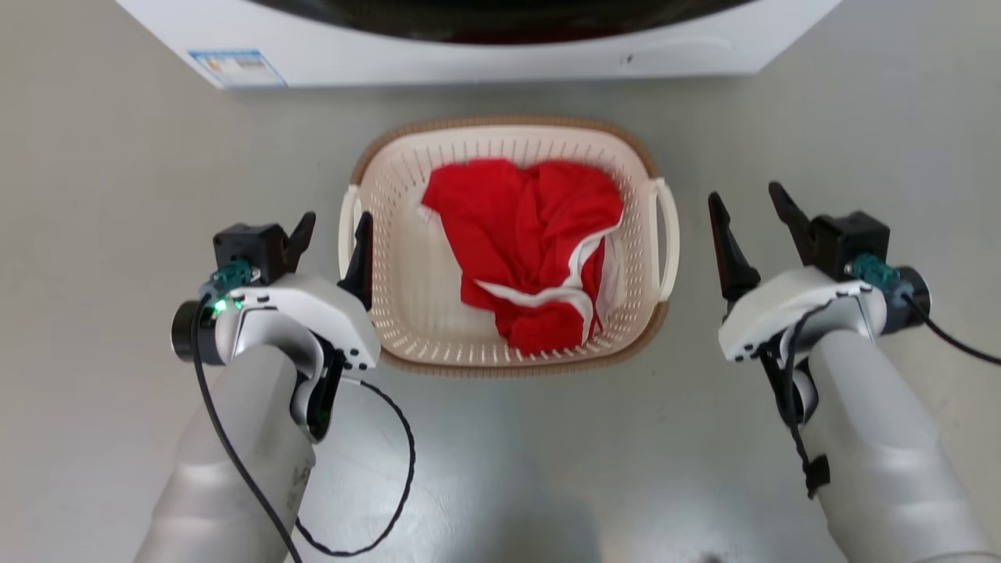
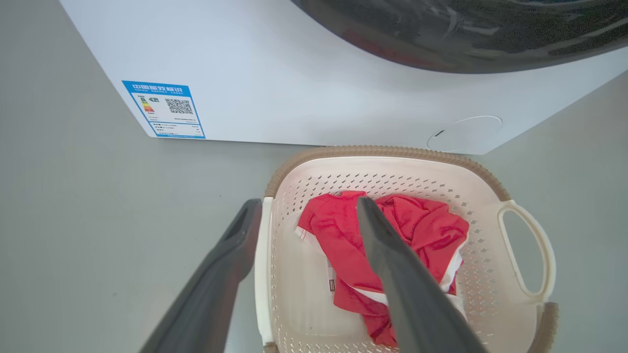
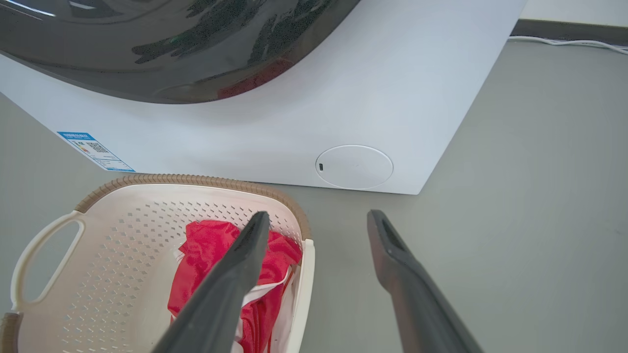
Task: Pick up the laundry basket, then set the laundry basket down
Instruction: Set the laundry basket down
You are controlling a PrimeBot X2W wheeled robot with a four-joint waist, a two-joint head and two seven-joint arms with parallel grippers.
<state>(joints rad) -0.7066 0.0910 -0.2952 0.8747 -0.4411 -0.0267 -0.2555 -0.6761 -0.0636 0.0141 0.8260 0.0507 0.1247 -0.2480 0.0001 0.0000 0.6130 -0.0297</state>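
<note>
A bare grey floor runs up to a white washing machine, which stands ahead of both grippers' fingertips. The laundry basket sits on the floor between the grippers, just short of the machine. It is cream-white with perforated walls, rounded corners, a brown woven-look rim and a white loop handle on each side, and it holds a crumpled red garment with white trim. The left gripper is spread wide astride the left handle, one finger outside it and the other over the inner wall; contact cannot be told. The right gripper, also spread wide and holding nothing, sits just outside the right handle. Open floor lies outward of each gripper. Only a narrow gap separates the far rim from the machine.
</note>
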